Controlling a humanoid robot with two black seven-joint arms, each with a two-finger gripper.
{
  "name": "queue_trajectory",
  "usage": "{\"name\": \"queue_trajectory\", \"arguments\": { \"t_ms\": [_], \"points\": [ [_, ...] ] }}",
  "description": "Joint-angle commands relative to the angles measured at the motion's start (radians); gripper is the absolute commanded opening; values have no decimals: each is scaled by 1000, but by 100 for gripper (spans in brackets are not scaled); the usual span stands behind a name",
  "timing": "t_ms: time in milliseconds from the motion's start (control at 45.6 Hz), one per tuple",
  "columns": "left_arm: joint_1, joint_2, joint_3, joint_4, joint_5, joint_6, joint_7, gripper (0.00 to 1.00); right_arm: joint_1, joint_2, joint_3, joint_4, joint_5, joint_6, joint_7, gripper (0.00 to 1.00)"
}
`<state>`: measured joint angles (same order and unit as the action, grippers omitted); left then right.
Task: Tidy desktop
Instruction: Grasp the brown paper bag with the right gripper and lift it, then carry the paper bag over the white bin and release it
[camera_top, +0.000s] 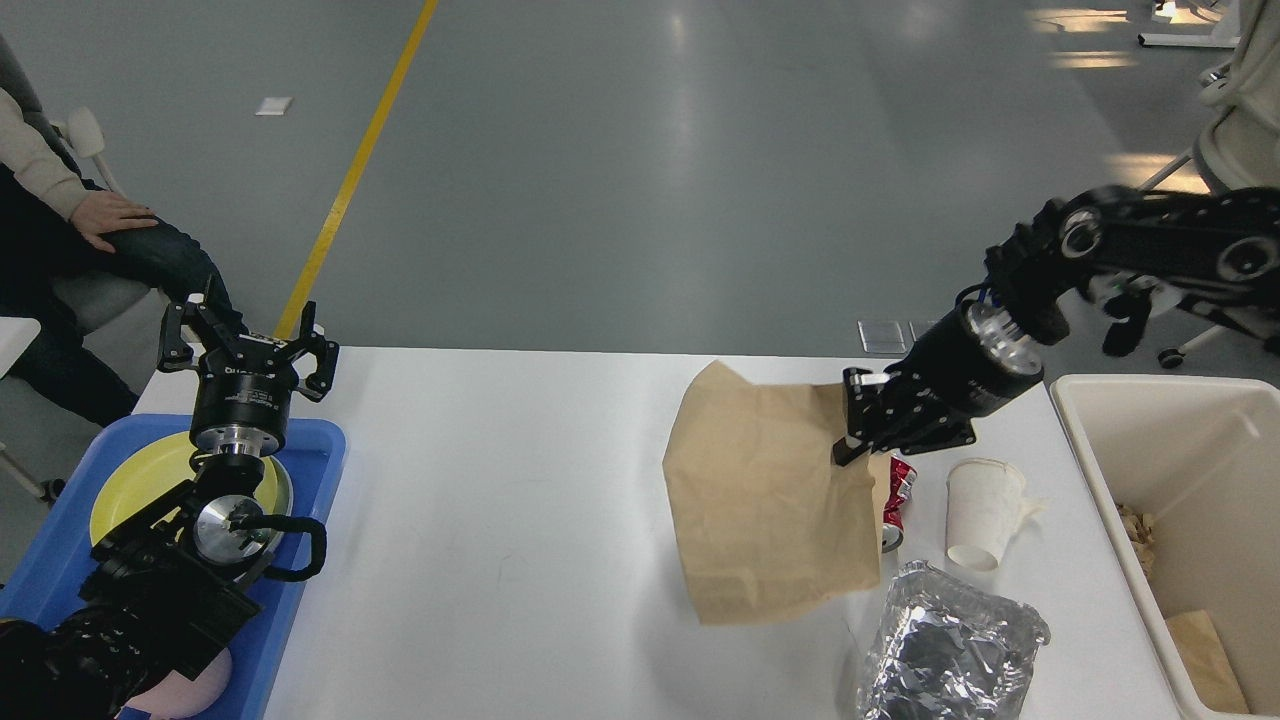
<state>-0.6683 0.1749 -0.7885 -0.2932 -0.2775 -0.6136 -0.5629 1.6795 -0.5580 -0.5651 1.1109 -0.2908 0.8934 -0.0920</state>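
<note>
The white desktop (520, 480) fills the lower view. My right gripper (852, 432) is shut on the upper right edge of a flat brown paper bag (765, 510) and holds it hanging above the desktop. Behind the bag lies a crushed red can (897, 495). A white paper cup (980, 512) lies on its side to its right. A crumpled foil tray (950, 655) lies at the front. My left gripper (245, 340) is open and empty above the far end of the blue tray (310, 470).
The blue tray holds a yellow plate (140, 485) and a pink dish (195, 690). A cream-white bin (1150, 500) with brown paper scraps stands at the desktop's right edge. A seated person (70, 240) is at far left. An office chair (1230, 150) is at back right.
</note>
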Motion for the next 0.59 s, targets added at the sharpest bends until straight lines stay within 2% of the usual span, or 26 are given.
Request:
{"name": "queue_trajectory", "arguments": {
  "t_ms": [0, 175, 307, 483, 570],
  "points": [
    [0, 0, 0, 0, 0, 0, 0, 96, 101, -95, -7, -13, -2, 2, 0, 0],
    [0, 0, 0, -3, 0, 0, 0, 96, 212, -210, -7, -29, -2, 4, 0, 0],
    [0, 0, 0, 0, 0, 0, 0, 96, 229, -257, -9, -62, -8, -10, -2, 0],
    [0, 0, 0, 0, 0, 0, 0, 96, 80, -272, -35, -253, -1, -106, 0, 0],
    [0, 0, 0, -3, 0, 0, 0, 96, -27, -302, -27, -331, 1, -218, 0, 0]
  ]
}}
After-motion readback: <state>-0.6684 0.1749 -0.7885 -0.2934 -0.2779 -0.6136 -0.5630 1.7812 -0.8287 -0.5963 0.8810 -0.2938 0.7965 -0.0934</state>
